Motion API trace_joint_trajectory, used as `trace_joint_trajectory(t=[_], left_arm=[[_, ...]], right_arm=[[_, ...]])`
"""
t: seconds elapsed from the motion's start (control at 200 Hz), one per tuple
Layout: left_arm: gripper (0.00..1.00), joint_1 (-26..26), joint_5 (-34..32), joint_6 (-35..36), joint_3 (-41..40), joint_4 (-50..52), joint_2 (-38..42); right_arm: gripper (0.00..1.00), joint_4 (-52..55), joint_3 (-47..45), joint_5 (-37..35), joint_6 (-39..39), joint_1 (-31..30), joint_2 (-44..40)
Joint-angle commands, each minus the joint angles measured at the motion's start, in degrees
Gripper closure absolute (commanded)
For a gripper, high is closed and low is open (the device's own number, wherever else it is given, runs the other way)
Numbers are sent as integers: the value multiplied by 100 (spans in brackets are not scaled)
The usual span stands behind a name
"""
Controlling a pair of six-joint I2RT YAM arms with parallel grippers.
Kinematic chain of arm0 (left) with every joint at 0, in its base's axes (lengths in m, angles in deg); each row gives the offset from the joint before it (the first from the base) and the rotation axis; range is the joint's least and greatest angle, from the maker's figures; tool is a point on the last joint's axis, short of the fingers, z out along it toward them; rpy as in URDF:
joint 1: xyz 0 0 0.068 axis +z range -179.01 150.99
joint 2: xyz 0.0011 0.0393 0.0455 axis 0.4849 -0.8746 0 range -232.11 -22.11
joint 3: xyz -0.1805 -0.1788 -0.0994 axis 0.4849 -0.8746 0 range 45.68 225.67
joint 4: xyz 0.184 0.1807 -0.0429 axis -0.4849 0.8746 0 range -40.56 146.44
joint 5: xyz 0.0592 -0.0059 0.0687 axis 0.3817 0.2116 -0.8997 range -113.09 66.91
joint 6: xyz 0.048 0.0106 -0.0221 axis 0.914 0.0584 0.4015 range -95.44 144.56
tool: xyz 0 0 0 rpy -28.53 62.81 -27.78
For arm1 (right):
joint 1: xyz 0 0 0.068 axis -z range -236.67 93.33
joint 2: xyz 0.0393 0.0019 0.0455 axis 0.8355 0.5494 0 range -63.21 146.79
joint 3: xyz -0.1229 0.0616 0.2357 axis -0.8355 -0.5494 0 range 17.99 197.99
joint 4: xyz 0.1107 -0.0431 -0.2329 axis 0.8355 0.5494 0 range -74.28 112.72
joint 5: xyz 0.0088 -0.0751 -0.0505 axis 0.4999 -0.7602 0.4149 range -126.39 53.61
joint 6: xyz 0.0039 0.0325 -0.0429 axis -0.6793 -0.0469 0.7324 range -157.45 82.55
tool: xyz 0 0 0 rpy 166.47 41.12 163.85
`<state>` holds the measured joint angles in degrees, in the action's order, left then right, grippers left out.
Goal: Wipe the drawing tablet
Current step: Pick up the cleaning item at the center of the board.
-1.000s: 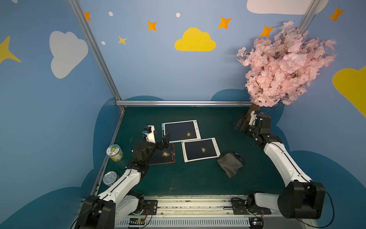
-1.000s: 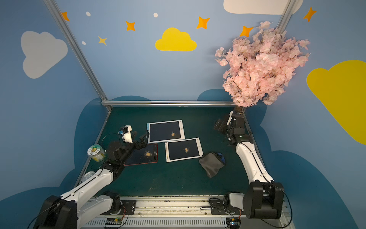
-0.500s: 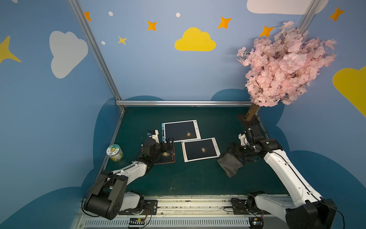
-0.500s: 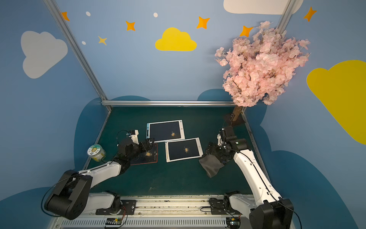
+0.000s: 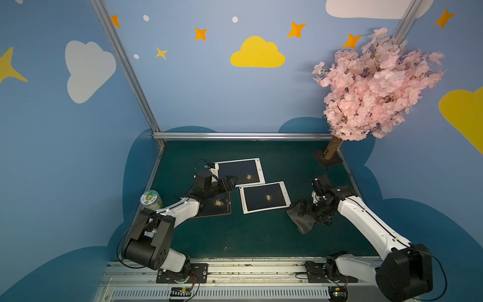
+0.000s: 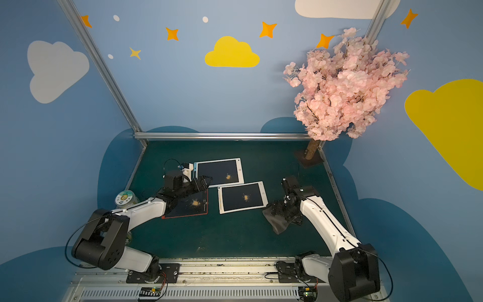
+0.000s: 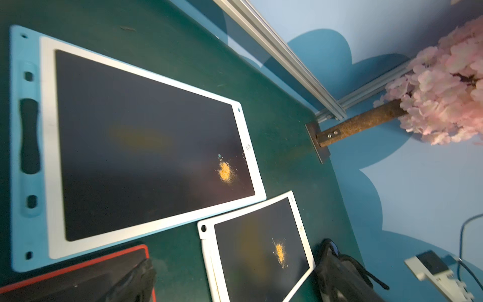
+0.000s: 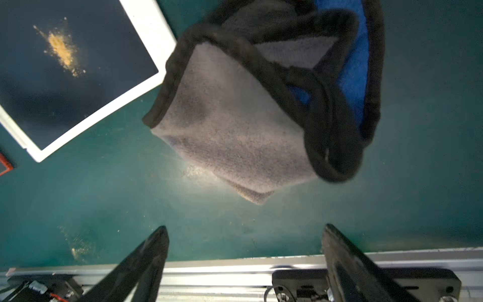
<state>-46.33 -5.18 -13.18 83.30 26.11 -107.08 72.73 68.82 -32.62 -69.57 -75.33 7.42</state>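
Green matting (image 5: 235, 235) covers the bench, with 1 aluminium rail (image 5: 248, 264) along its near edge, where the 2 arms are mounted.

Nearest on the mat is 1 grey cloth (image 8: 235, 117) with black trim and a blue underside, crumpled at the right. The right gripper (image 8: 245, 251) hangs over it, jaws spread wide and nothing between them. In the right wrist view the cloth lies just past the fingertips (image 8: 156, 245). Whether they touch it cannot be told.

There are 3 drawing tablets, each flat, with a dark screen and 1 orange powder patch (image 5: 268, 197). The red-framed tablet (image 5: 222, 209) is nearest, at the left and partly under the left arm. 1 round jar (image 5: 151, 200) with a printed lid stands well to its left at the mat's edge. The white-framed tablet (image 5: 264, 197) sits in the middle, its right corner just beside the cloth. The blue-edged tablet (image 5: 240, 170) lies farthest back.

The left gripper (image 5: 232, 180) hovers over the near edge of the blue-edged tablet with its jaws parted, holding nothing.

In the far right corner stands 1 pink blossom tree (image 5: 376, 86) on a dark base plate. Behind it the blue back wall carries 1 yellow cloud (image 5: 257, 53).
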Motion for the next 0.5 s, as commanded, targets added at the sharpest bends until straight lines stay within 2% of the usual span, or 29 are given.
trace_joint_trajectory(t=[0.0,0.315,0.4,0.495], left_arm=[[0,-86,363,235,50,235,-10],[0,-282,-163,758,245,967,264],[0,-310,-406,797,170,1073,416],[0,-310,-1035,838,100,1306,664]], right_arm=[[9,-434,-47,-251,-97,-61,290],[9,-858,-96,-387,-141,-95,1301],[9,-1027,-167,-368,-210,-97,1437],[9,-1143,-205,-351,-246,-95,1601]])
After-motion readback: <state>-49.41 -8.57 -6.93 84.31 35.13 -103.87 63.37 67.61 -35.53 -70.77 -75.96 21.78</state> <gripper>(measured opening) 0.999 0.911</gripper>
